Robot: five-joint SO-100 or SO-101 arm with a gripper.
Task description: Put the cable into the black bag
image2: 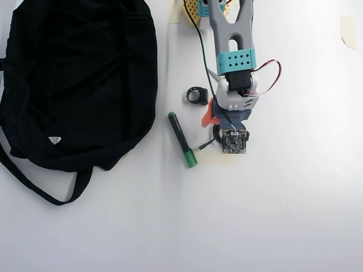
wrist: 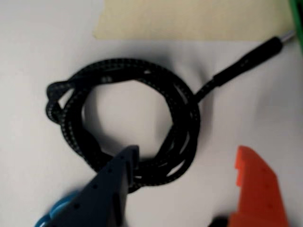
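End effector point(wrist: 182, 163): spread, blue and orange fingers straddling coil's near side
Coiled black braided cable point(wrist: 128, 123): flat on white worktop point(wrist: 265, 113), well right of floppy black fabric bag point(image2: 79, 79) in overhead view

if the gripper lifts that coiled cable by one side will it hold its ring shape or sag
Probably sags: the cable is thin braided cord, loosely wound with no tie visible, so loops may slip apart. It looks light. The plug end sticks out free and will likely dangle. The gripper straddles one side, open.

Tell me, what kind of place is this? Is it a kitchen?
Probably not a kitchen. It looks like a plain white tabletop set up for robot practice: a small arm with its gripper open over a coiled cable, a black bag, and a green-tipped marker.
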